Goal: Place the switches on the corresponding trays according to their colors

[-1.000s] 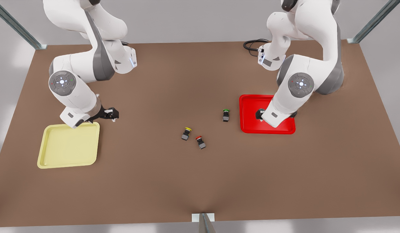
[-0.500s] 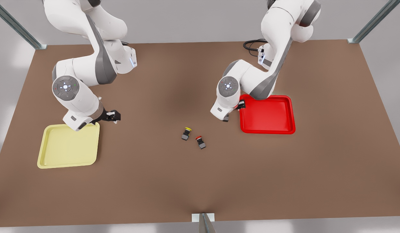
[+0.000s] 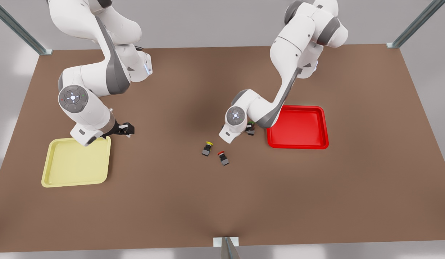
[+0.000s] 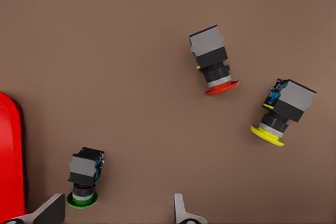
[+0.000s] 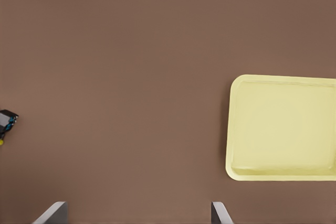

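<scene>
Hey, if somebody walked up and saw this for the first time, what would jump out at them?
Probably the bright red tray on the front view's right and the pale yellow tray on its left, both with nothing in them. Between them three tiny switches lie on the brown table: the yellow-capped switch and the red-capped switch close together, the green-capped switch nearer the red tray. The left gripper, open, hovers by the green one; the right gripper waits, open, at the yellow tray's corner.
</scene>
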Motion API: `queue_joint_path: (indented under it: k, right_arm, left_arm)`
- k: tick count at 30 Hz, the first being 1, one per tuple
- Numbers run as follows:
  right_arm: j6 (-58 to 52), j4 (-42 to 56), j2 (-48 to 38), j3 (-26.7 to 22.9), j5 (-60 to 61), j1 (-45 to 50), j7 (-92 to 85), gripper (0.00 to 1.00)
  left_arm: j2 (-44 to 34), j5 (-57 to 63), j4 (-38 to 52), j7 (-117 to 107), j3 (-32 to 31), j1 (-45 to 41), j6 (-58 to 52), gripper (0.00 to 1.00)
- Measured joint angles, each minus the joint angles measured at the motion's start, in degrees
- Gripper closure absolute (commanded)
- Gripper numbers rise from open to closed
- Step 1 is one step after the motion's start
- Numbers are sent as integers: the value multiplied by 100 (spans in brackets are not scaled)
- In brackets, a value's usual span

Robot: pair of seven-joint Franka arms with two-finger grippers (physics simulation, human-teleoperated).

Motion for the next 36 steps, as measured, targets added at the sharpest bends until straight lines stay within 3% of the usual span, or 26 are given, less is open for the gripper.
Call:
queue_joint_path:
  k: [7, 10, 18, 22, 36]
  right_arm:
    - [25, -9, 9, 3, -4, -8, 0, 0]
    - [26, -9, 9, -4, -6, -5, 0, 0]
    - [10, -9, 9, -1, -9, -3, 0, 0]
    - [18, -9, 9, 4, -9, -3, 0, 0]
    - [86, -28, 128, 14, -9, 4, 2, 0]
  left_arm:
    - [-444, -37, -1150, 660, -9, 264, 520, 0]
    - [-687, -33, -1940, 949, -18, 318, 1310, 0]
    - [-751, -81, -2172, 986, -3, 47, 1562, 0]
    - [-1237, -86, -3195, 1028, 0, 251, 2320, 0]
    - [-1261, -80, -3339, 1003, -26, 228, 2552, 0]
